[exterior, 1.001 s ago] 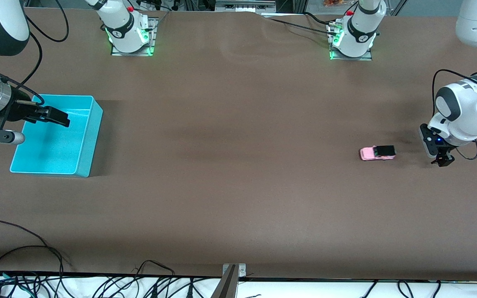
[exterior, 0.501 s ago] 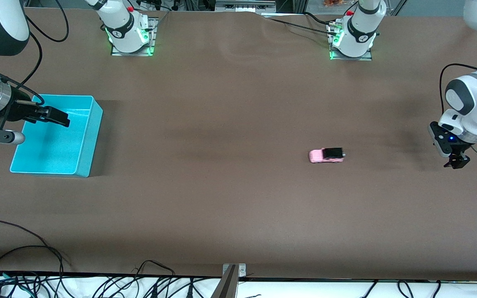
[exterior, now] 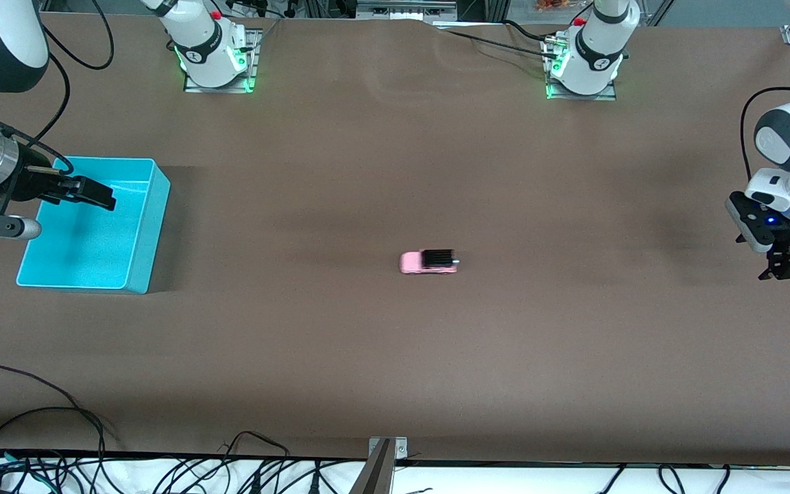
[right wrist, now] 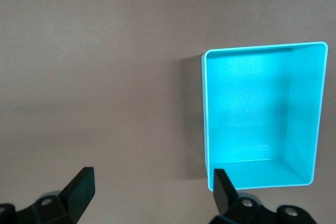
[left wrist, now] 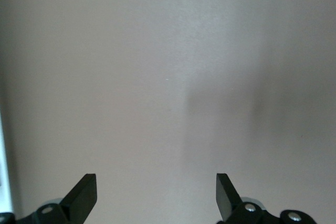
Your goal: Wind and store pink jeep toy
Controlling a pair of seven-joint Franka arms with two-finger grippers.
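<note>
Pink jeep toy (exterior: 428,262) sits on its wheels near the middle of the bench, lengthwise along it, pink nose toward the right arm's end, black roof section toward the left arm's end. Nothing touches it. Compared w/ a second ago it has rolled a long way along the bench: it was close to the left gripper then, roughly halfway here half a sec ago, now mid-bench and well apart from both arms.

Left gripper (exterior: 784,268) hangs over bare bench at the left arm's end, fingers (left wrist: 84,196) spread wide, holding nothing; left wrist view shows only plain brown surface between them. Since the earlier frames this arm has pulled away from the toy, toward the bench's edge.

Right gripper (exterior: 90,193) hovers over the turquoise bin (exterior: 145,226) at the right arm's end, fingers (right wrist: 80,187) wide apart, empty; the arm has not moved, it waits. Bin is open-topped, rectangular, nothing inside, also clear in the right wrist view (right wrist: 314,108).

Bench (exterior: 395,357) is a broad brown mat-like surface, faint shadows across it. Both arm bases w/ green lights stand along the edge farthest from the front camera. Black cables (exterior: 45,418) loop along the edge nearest the camera, over a white strip, w/ a small metal bracket (exterior: 387,447) at mid-edge.
</note>
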